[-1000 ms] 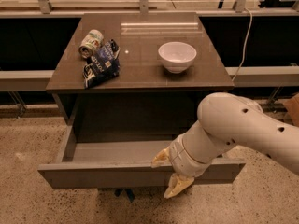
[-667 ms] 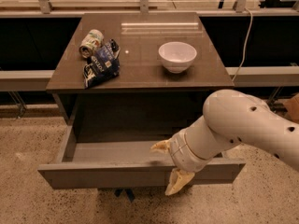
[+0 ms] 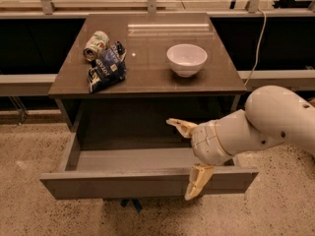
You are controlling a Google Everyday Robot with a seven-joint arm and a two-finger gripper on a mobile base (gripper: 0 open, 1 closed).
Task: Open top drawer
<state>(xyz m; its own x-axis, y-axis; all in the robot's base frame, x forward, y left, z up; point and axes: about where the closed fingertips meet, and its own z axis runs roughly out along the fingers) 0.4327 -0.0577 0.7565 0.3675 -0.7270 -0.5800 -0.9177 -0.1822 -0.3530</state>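
Note:
The top drawer (image 3: pixel 123 183) stands pulled far out from under the table top, showing its grey, empty box body and its plain flat front panel. My gripper (image 3: pixel 189 156) is at the drawer's right end, on a white arm coming in from the right. Its beige fingers are spread apart. One finger (image 3: pixel 180 127) reaches over the drawer's inside. The other finger (image 3: pixel 197 182) hangs down in front of the front panel. The gripper is open and holds nothing.
On the dark table top (image 3: pixel 147 68) are a white bowl (image 3: pixel 187 59), a tipped can (image 3: pixel 96 45) and a dark snack bag (image 3: pixel 106 69). A cable (image 3: pixel 257 38) hangs at the right. Low shelves run along both sides, and the floor is speckled.
The gripper has risen and shifted slightly right, and its fingers have spread wider. The drawer front has stayed where it was.

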